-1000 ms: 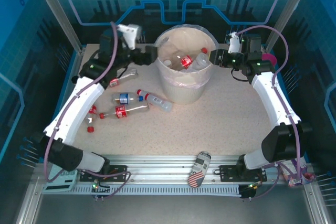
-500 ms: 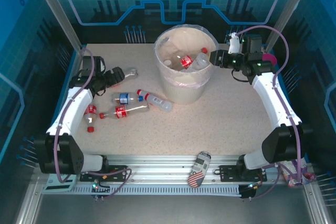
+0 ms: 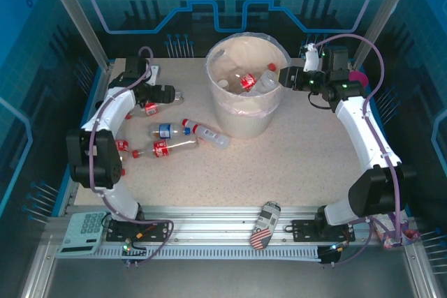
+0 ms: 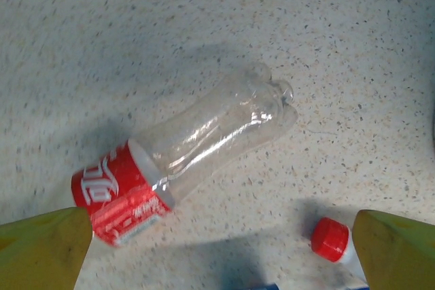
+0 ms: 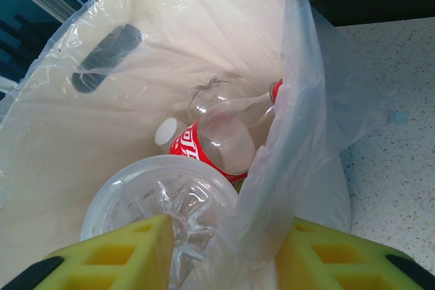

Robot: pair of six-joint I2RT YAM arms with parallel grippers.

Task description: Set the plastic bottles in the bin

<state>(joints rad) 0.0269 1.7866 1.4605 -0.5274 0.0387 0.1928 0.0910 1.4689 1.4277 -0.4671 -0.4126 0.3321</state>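
Observation:
The bin (image 3: pixel 244 120) is a cream bucket with a clear bag liner (image 5: pixel 319 100), standing at the far middle of the table. My right gripper (image 3: pixel 285 77) (image 5: pixel 224 252) sits at its right rim, open and holding nothing, with a clear plastic bottle (image 5: pixel 163 195) (image 3: pixel 265 82) lying inside the bin. A red-labelled bottle (image 5: pixel 217 144) lies in the bin. My left gripper (image 3: pixel 163 93) (image 4: pixel 221 252) hangs open over a clear red-labelled bottle (image 4: pixel 183 161) (image 3: pixel 149 107) lying on the table. A red cap (image 4: pixel 331 239) of another bottle lies close by.
More bottles lie left of the bin: a blue-labelled one (image 3: pixel 167 130), a red-labelled one (image 3: pixel 164 148), a red-capped one (image 3: pixel 208 135) and small ones (image 3: pixel 120 146) by the left arm. A printed can (image 3: pixel 263 225) rests on the front rail. A pink cup (image 3: pixel 357 77) stands behind the right arm.
My left arm has swung away from the bin's left side, out over the far-left table, and lowered over the red-labelled bottle with its jaws open. The right arm has not moved.

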